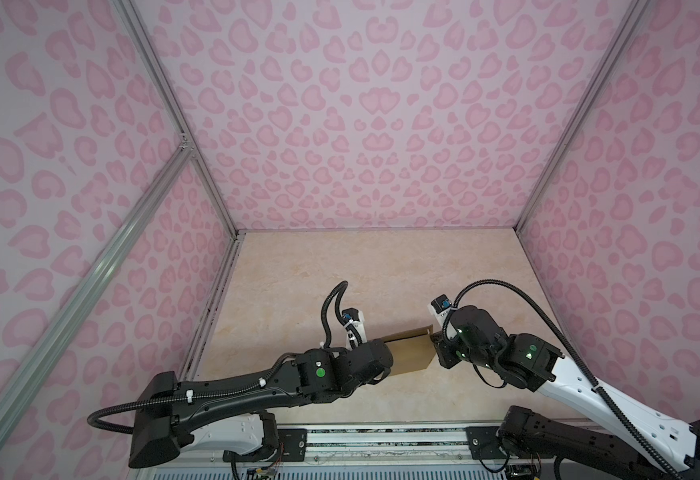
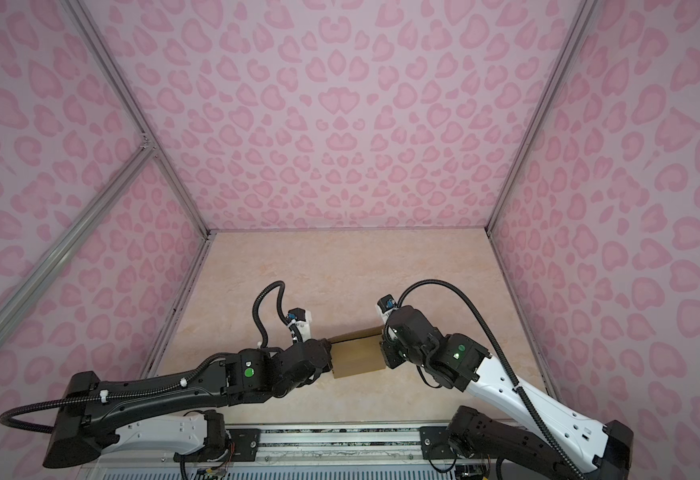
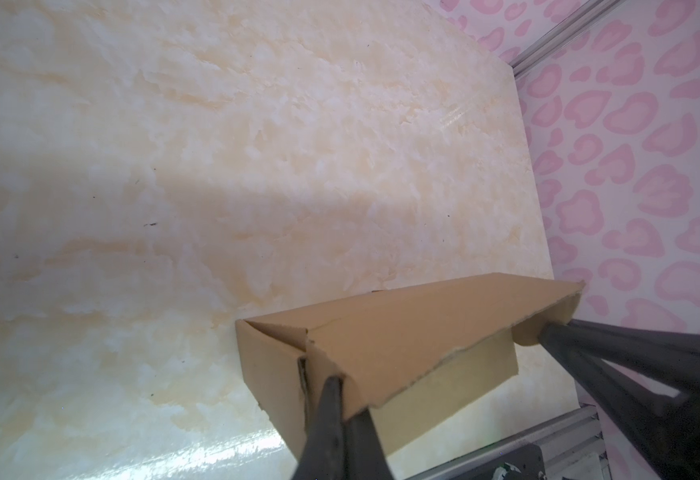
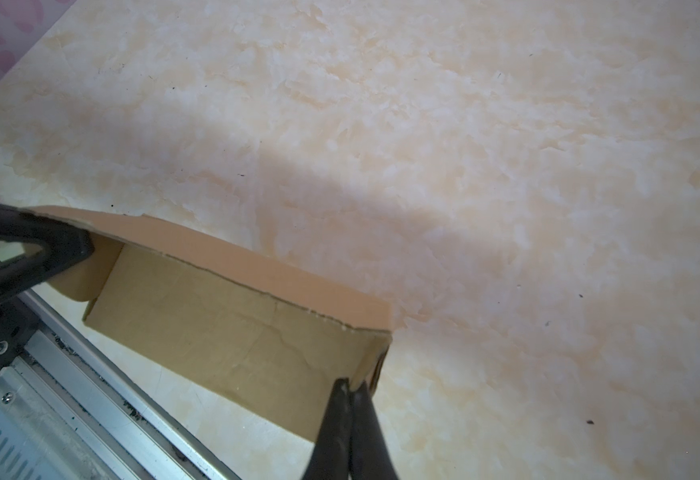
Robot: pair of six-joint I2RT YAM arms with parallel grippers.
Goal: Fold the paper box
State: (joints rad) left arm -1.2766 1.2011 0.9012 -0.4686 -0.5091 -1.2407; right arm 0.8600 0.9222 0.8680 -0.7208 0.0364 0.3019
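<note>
I've got the box (image 1: pixel 410 353) near the front of the worktop (image 1: pixel 319 270), between both arms, nearly formed. Left gripper (image 3: pixel 342 384) has its jaws together, pinched on the box's end wall at one corner. Right gripper (image 4: pixel 350 386) does the same at the opposite end. I'd say holding both ends keeps the walls square while the lid flap (image 3: pixel 423 324) comes over. The lid is not tucked yet; a gap shows under its edge.
</note>
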